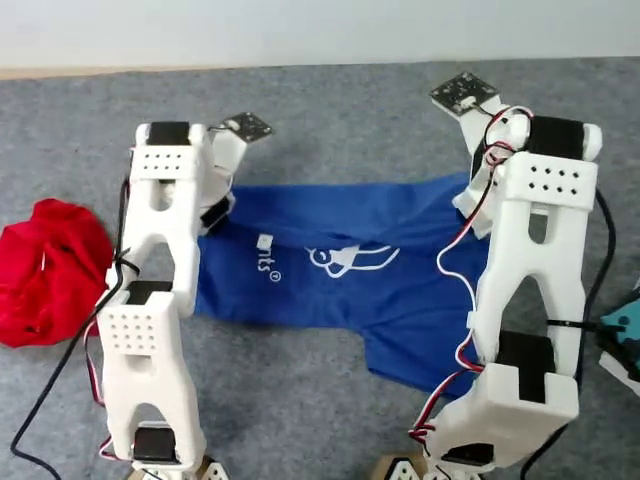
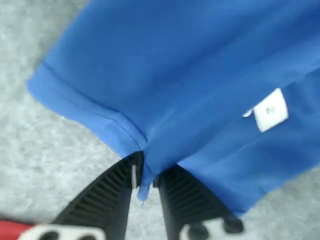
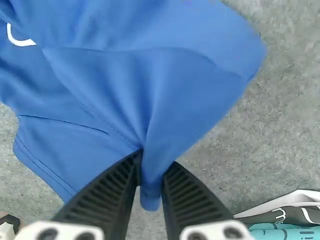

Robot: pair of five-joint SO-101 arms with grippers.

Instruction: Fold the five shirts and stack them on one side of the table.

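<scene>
A blue shirt (image 1: 340, 265) with a white print lies spread across the grey table between the two arms. My left gripper (image 2: 145, 182) is shut on the blue shirt (image 2: 200, 75) at a hemmed edge, with cloth pinched between its black fingers (image 2: 112, 192). My right gripper (image 3: 149, 187) is shut on a fold of the blue shirt (image 3: 135, 85) at its other side. In the high view the left gripper (image 1: 215, 205) sits at the shirt's far left corner and the right gripper (image 1: 475, 195) at its far right corner. A crumpled red shirt (image 1: 50, 270) lies at the table's left edge.
A teal and dark garment (image 1: 622, 335) shows at the right edge of the table, also as the garment (image 3: 285, 217) in the right wrist view. Grey carpet-like table surface (image 1: 330, 110) stretches beyond the blue shirt to the far wall.
</scene>
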